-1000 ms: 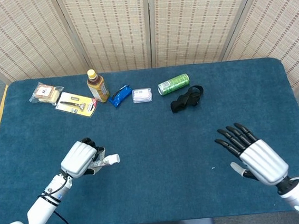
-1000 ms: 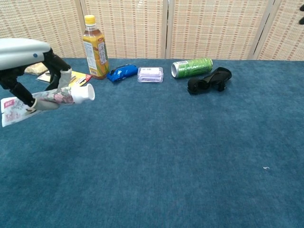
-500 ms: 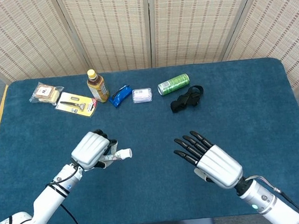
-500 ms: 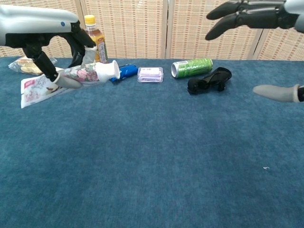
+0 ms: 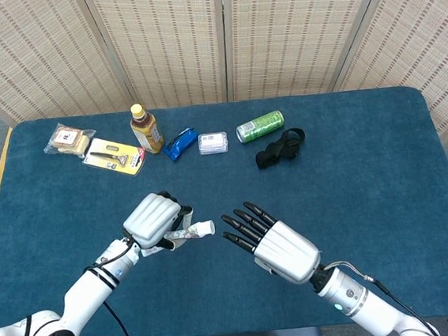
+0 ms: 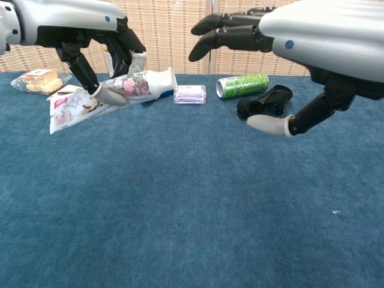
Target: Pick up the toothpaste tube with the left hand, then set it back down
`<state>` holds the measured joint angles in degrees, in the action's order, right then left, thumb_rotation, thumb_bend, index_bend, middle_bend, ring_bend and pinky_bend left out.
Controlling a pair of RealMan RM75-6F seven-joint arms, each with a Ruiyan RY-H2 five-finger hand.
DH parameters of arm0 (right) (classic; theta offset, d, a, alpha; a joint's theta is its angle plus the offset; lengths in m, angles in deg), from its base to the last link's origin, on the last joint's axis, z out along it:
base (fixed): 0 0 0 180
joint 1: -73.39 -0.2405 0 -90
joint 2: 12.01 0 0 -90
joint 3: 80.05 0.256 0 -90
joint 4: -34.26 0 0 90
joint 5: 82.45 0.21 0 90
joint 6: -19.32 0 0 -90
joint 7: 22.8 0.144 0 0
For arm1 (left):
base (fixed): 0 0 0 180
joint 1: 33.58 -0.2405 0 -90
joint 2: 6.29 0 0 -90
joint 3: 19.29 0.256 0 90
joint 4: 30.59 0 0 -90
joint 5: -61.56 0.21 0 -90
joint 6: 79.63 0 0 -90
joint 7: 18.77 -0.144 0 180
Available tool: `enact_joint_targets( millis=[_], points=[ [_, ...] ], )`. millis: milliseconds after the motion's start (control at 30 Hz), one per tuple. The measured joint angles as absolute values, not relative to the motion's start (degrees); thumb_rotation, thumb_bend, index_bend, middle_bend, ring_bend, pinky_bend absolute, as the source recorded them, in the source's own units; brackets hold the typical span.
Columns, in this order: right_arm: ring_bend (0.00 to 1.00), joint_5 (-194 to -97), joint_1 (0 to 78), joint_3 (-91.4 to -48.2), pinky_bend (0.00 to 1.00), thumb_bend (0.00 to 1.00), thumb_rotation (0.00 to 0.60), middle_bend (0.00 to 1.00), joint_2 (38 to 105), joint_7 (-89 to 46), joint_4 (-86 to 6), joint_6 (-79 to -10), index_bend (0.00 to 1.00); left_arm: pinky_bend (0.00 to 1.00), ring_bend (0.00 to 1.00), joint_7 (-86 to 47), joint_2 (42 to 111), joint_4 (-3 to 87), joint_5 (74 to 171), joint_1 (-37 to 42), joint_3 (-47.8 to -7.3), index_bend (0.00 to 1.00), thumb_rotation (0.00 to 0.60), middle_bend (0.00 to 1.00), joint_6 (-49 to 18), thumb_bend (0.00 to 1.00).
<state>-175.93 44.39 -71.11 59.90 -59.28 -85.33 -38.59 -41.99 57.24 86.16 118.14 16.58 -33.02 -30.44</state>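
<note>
One toothpaste tube hangs above the blue desk, gripped by the left robot hand, its white cap toward the right robot hand. That robot hand holds nothing, fingers spread, just beside the cap. Along the desk's far edge lie a bottle and a green can.

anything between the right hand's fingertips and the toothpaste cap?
No. In the head view only bare blue table shows between the right hand and the cap of the toothpaste tube, which the left hand holds.
</note>
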Motion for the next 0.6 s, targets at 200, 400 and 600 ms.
enact_joint_targets(
  millis=[200, 400, 600],
  points=[
    [0.0, -172.6, 42.5, -70.6, 0.0, 0.27, 0.6, 0.0, 63.0, -62.5, -84.3, -37.8, 0.16, 0.31, 0.48, -41.6, 57.1, 86.6, 116.8, 17.9, -32.7, 0.58, 0.6, 0.7, -30.2, 0.36],
    [0.0, -169.8, 41.0, -70.4, 0.0, 0.27, 0.6, 0.0, 64.5, -64.5, -83.5, -37.5, 0.16, 0.31, 0.48, -41.0, 56.8, 87.2, 116.7, 18.4, -32.3, 0.58, 0.6, 0.7, -29.9, 0.36],
    [0.0, -168.2, 40.0, -70.7, 0.0, 0.27, 0.6, 0.0, 65.0, -65.4, -83.3, -37.7, 0.16, 0.32, 0.48, -40.2, 56.4, 87.6, 117.0, 18.8, -31.8, 0.58, 0.6, 0.7, -29.4, 0.36]
  ],
)
